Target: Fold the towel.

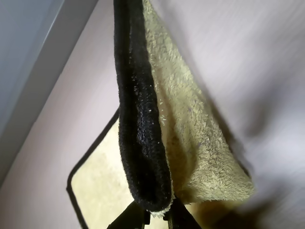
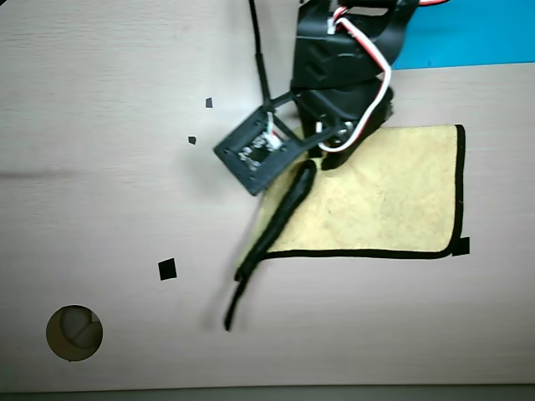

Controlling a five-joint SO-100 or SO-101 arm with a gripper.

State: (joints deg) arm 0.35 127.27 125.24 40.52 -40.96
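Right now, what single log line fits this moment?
phase: mid-fold | gripper: shut on towel edge, lifted | rest of towel: flat on table

The overhead view is looking straight down from well above, taking in the pale table (image 2: 100,192), the arm at the top centre and a strip of blue sheet (image 2: 468,52) at the far right edge. The wrist view is riding on the arm, sitting very near the gripper (image 1: 159,214) at its bottom edge and facing along the fingers toward the table. Both views are sharing the towel (image 2: 384,200): its lifted black-trimmed fold is filling the wrist view's middle.
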